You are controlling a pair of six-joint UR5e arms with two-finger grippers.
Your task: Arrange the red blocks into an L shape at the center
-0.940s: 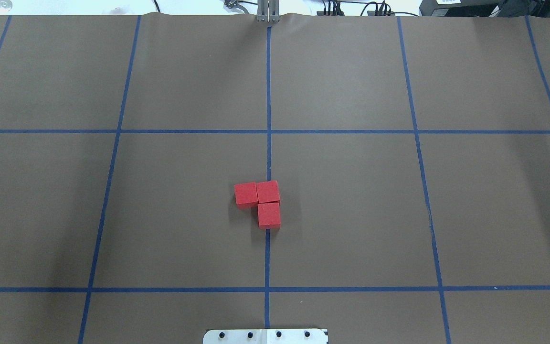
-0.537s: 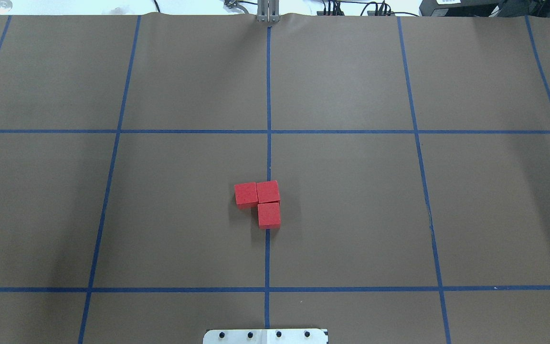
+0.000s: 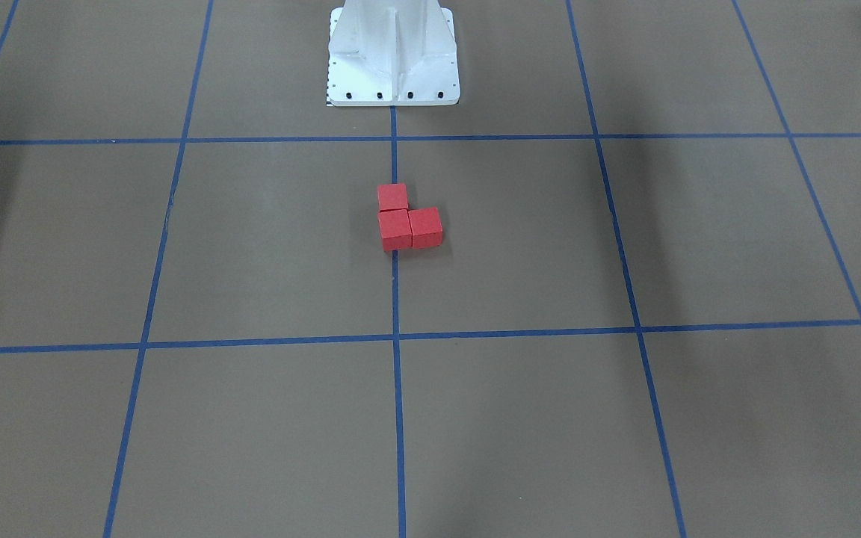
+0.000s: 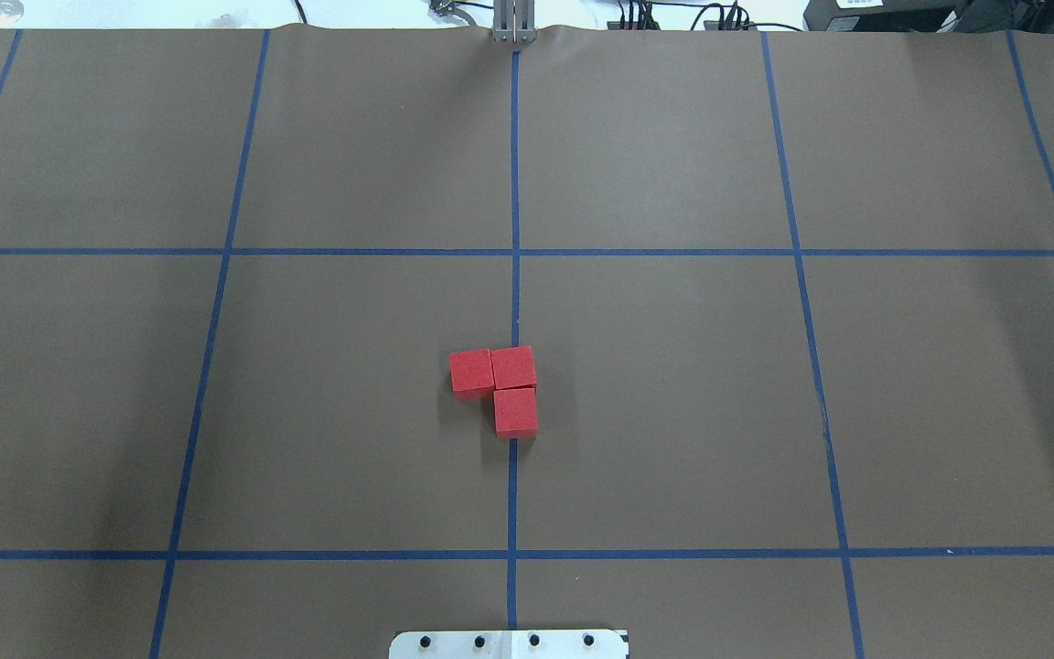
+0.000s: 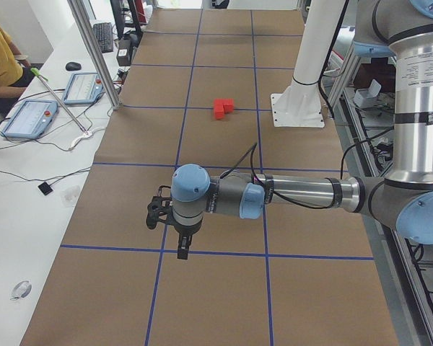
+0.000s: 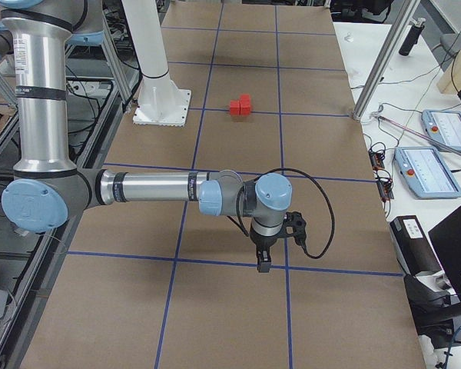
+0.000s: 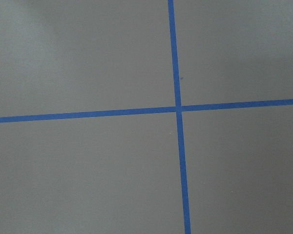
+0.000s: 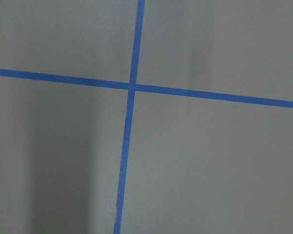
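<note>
Your three red blocks [image 4: 514, 368] sit touching in an L at the centre [image 4: 513, 307]; nothing looks left to do. You cannot tell how open the left pincer [image 5: 182, 252] or right pincer [image 6: 262, 265] is.

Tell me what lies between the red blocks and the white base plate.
Between the red blocks and the white base plate lies only brown table cover with its blue grid tape; the exterior front-facing view shows it.

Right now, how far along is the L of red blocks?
Looks done: the three red blocks touch in an L on the centre blue line. Nothing is in hand; the left tool and right tool hang over paper, far from them. Nothing visibly left.
</note>
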